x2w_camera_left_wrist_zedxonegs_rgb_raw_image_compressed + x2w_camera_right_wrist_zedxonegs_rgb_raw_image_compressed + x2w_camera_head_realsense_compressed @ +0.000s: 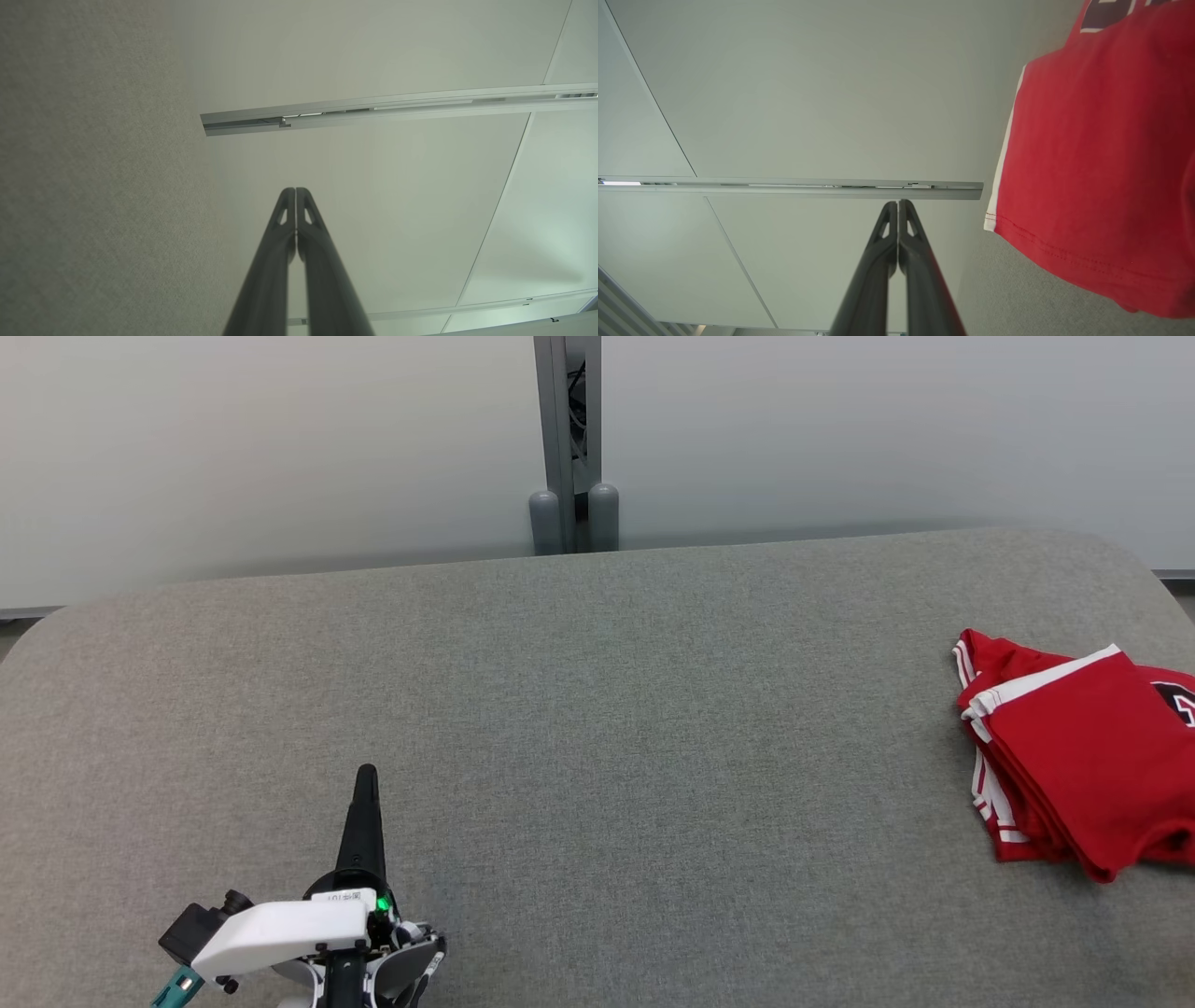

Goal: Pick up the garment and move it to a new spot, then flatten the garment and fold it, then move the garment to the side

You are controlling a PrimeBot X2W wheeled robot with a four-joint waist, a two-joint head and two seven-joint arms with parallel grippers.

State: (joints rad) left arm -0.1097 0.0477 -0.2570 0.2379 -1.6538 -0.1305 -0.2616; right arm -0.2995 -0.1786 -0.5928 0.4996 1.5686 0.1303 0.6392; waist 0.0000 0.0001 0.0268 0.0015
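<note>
item 1, garment (1074, 756): red w/ white trim, lying folded in layers at the far right of the worktop (597, 709) in head view. its right part runs off the frame edge. dark print (1178, 695) partly visible on a layer beneath the top one, not legible. white-striped edges are stacked on the side facing the worktop centre. right wrist view shows the garment (1101, 163) at that view's right, w/ a stitched hem and white edge band facing the fingers and grey worktop (1017, 298) under it.

item 2, left jaws: pressed together, nothing between them. in head view they sit low left over the worktop, pointing up the frame, well apart from the garment. left wrist view confirms: both dark fingers (268, 266) meet at the tips. green light (382, 903) lit on the wrist, white cover (280, 933) beside it.

item 3, right jaws: pressed together, empty. fingers (871, 275) meet at the tips in right wrist view. garment is near, w/ a gap visible at the tips.

item 4, bkgd: pale wall panels (261, 448) behind the worktop, grey post (568, 439) btwn them.
</note>
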